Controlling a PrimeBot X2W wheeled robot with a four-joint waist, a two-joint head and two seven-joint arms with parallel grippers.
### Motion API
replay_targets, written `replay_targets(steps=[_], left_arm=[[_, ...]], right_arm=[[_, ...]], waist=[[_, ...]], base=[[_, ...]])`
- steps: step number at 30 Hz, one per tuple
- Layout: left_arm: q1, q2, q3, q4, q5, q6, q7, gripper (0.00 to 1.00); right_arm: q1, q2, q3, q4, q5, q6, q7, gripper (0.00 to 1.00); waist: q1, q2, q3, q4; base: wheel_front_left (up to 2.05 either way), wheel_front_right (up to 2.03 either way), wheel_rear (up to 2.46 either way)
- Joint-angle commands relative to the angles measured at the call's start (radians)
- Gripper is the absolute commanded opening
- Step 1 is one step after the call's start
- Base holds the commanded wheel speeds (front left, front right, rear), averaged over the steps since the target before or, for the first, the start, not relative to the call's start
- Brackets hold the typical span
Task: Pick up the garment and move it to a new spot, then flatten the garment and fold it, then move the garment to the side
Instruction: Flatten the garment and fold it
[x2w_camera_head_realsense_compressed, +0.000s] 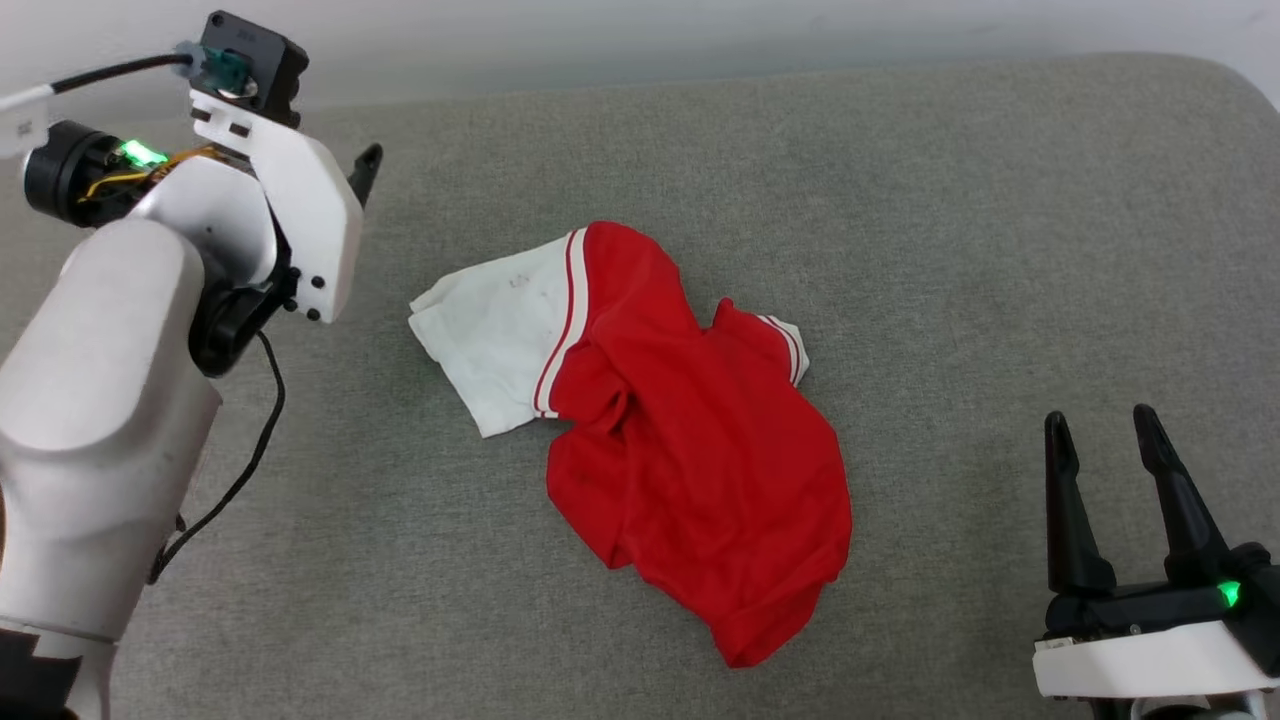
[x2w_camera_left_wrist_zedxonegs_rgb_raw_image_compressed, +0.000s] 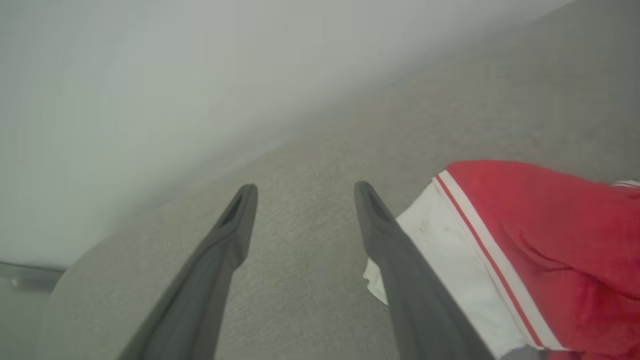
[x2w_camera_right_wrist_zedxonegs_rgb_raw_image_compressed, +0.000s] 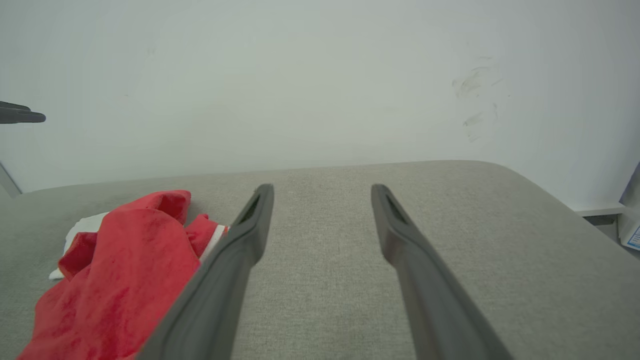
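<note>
Garment (x2w_camera_head_realsense_compressed: 700, 450) crumpled mid-counter (x2w_camera_head_realsense_compressed: 1000, 200); bare grey surface all round garment, counter's rounded edge beyond. Left pincer (x2w_camera_left_wrist_zedxonegs_rgb_raw_image_compressed: 305, 189) spread, near garment's white left side. Right pincer (x2w_camera_head_realsense_compressed: 1100, 418) spread, well right of garment.

Nothing really readable here tbh: the faint specks on the white sleeve of the garment (x2w_camera_head_realsense_compressed: 690, 450) don't form any letters, and the little blue print on the white object (x2w_camera_right_wrist_zedxonegs_rgb_raw_image_compressed: 631, 225) at the right wrist view's far right edge is too small to read.
</note>
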Motion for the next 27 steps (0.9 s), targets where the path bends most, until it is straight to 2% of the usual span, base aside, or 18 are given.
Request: replay_targets(steps=[1,5,12,18,27], left_arm=[[-0.034,0.028,-0.064,-0.006,-0.061,0.001,0.074,1.0],[-0.092,0.08,-0.184,-0.026,-0.21,0.0,0.241,1.0],[-0.151,0.13,-0.364,-0.05,-0.354,0.0,0.435,1.0],[-0.152,0.147,-0.486,-0.031,-0.413,0.0,0.504,1.0],[-0.117,0.144,-0.635,0.015,-0.468,0.0,0.497,1.0]], right_arm=[[-0.019,0.001,0.003,-0.007,-0.003,-0.001,-0.002,1.0],[-0.037,0.001,0.006,-0.009,-0.004,-0.001,-0.002,1.0],[-0.066,0.001,0.019,-0.011,0.001,-0.001,-0.002,1.0],[-0.084,0.001,0.034,-0.009,0.008,-0.001,-0.002,1.0],[-0.103,0.001,0.031,-0.009,0.02,-0.001,-0.002,1.0]], waist=[[-0.0002,-0.0001,0.026,-0.016],[-0.0002,-0.0001,0.058,-0.029],[-0.0002,-0.0001,0.104,-0.054],[-0.0002,-0.0001,0.137,-0.078],[-0.0002,-0.0001,0.172,-0.093]], base=[[0.0,0.0,0.0],[0.0,0.0,0.0],[0.0,0.0,0.0],[0.0,0.0,0.0],[0.0,0.0,0.0]])
